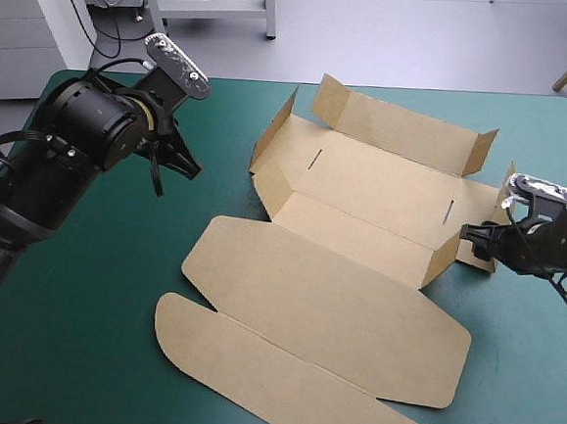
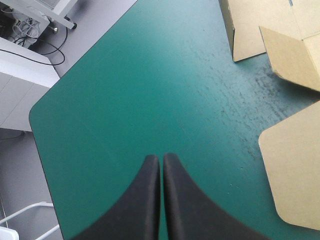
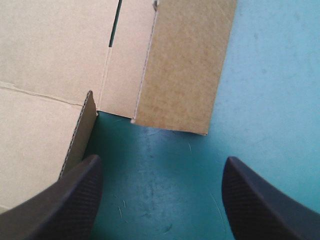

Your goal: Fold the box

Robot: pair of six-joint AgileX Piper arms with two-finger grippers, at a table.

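The brown box lies mid-table as a cut sheet. Its far walls and end flaps stand partly raised, and the long lid with its rounded tuck flap lies flat toward the front. My left gripper hangs over the bare cover to the left of the box, its black fingers shut with nothing in them; the box's corner is off to one side. My right gripper is low at the box's right end and open. The raised end flap stands just ahead of it, and a side wall's edge is by one finger.
Bare teal-green cover spreads left of the box and along the right edge. The table's far left corner shows ahead of the left gripper.
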